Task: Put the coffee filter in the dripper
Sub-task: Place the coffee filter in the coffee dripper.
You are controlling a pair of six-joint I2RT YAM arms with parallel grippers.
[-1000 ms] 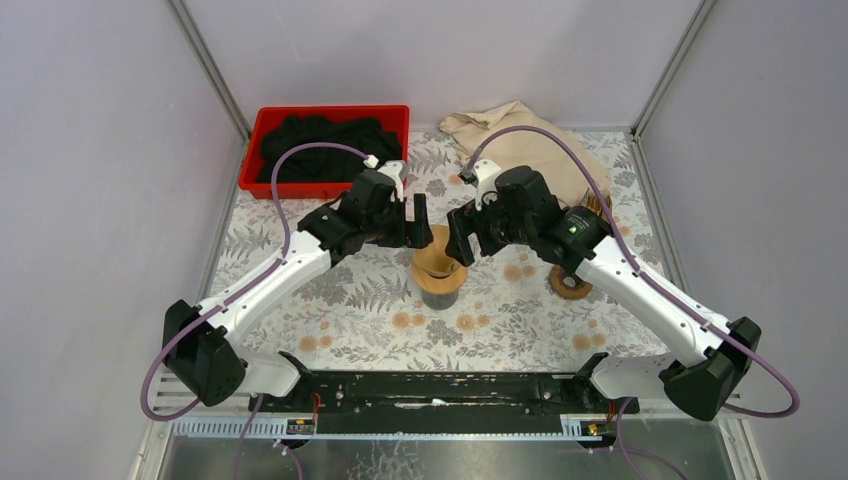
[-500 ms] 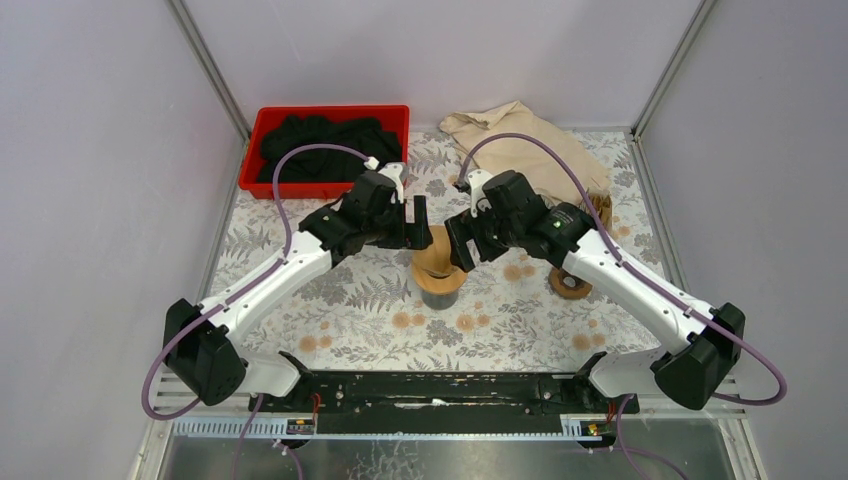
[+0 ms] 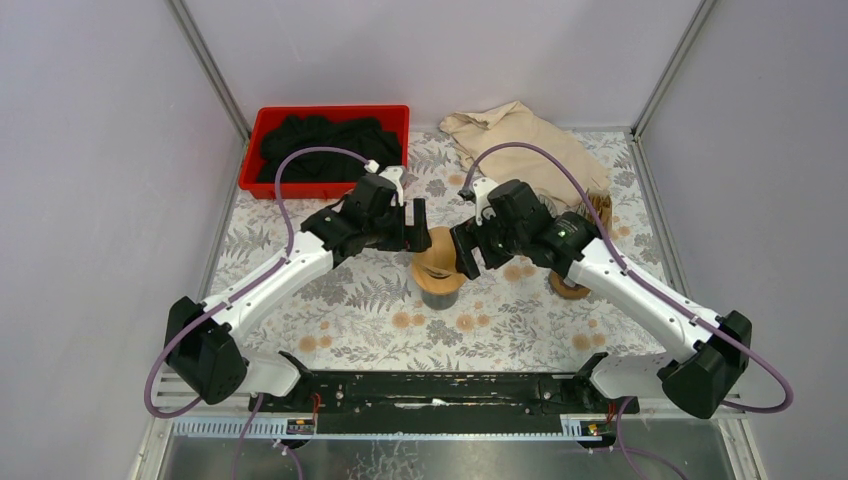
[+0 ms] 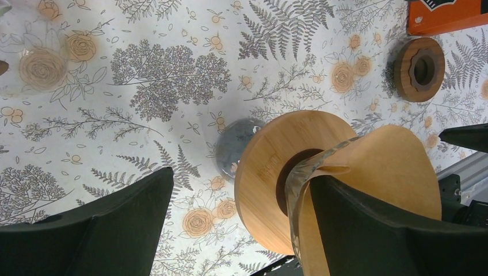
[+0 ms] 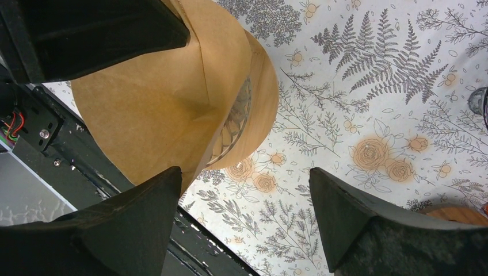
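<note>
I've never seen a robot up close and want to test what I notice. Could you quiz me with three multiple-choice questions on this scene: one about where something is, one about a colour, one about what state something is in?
1. Where on the table does the red bin sit?
A) far left corner
B) near right corner
C) dead centre

2. What colour is the coffee filter?
A) white
B) brown
C) blue

3. How is the right claw?
A) shut on the coffee filter
B) shut on the red bin
C) open, gripping nothing

Answers:
1 A, since the top view shows it at the far left.
2 B, since both wrist views show brown paper.
3 C, since its fingers stand wide apart with nothing clamped between them.
</note>
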